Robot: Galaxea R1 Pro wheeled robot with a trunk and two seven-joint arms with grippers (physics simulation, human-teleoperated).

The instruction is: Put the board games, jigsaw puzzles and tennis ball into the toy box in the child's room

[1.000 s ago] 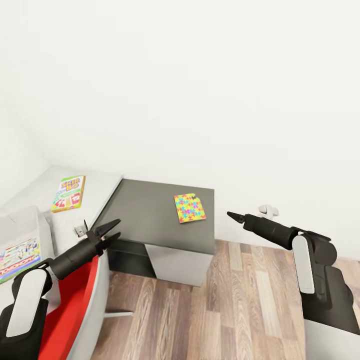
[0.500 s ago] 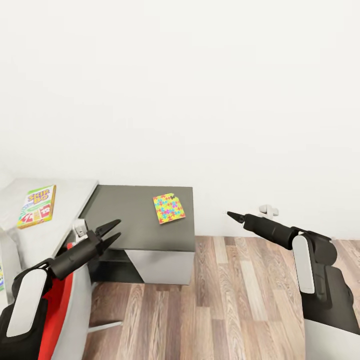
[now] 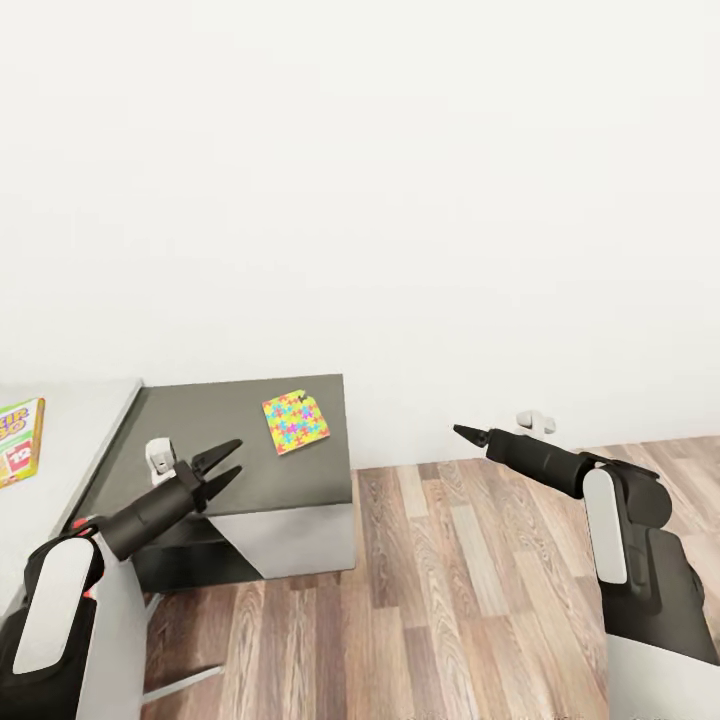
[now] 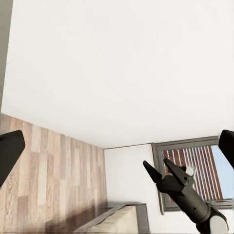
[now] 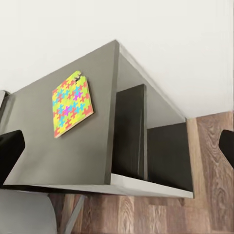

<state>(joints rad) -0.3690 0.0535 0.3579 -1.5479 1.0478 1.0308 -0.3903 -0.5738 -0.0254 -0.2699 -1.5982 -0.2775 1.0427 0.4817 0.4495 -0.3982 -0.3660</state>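
The robot looks to be in transit, turning away from the table (image 3: 180, 440), so the step in hand is probably repositioning the base. To do it well, I would keep both arms tucked and level so nothing sweeps the table edge, and stop once the next toy sits squarely in front of the head camera. The left gripper (image 3: 222, 465) hangs over the near edge of the dark table top at lower left of the head view, its fingers spread and holding nothing. The right gripper (image 3: 465, 432) points out over the wood floor (image 3: 480, 600) at centre right; its fingers are spread open, seen edge-on in the head view, and it carries nothing. The jigsaw puzzle (image 3: 295, 422) lies flat on the dark top left of centre, and a board game (image 3: 18, 440) is cut off by the left edge. Compared with a second ago, the whole view has slid leftward: the camera has swung right, bringing more floor into view.
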